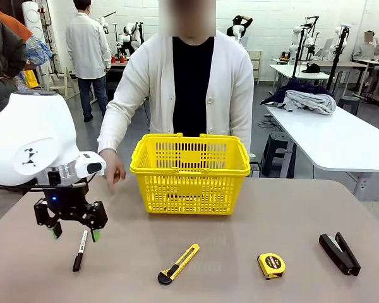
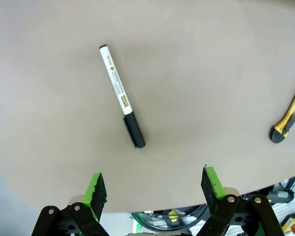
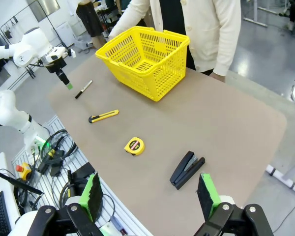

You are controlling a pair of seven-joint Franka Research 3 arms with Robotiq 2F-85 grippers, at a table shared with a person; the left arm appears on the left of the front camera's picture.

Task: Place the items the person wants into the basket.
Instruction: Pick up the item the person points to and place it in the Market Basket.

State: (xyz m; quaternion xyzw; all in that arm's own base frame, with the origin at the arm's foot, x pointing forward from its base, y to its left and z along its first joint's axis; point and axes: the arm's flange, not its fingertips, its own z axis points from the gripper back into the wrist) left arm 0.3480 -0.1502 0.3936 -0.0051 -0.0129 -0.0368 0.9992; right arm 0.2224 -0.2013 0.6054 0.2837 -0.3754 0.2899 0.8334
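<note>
Front view: one yellow basket stands mid-table. One marker lies at its 7 o'clock and one stapler at 4 o'clock, with one utility knife and one tape measure between them. The left gripper hangs spread wide above the marker; the right gripper gapes wide too, empty.

We find no legible text in any view. The marker, lying on the worktop, carries dark print and a small yellow block along its white barrel, too fine to read. The tape measure bears a round face label, likewise illegible.
</note>
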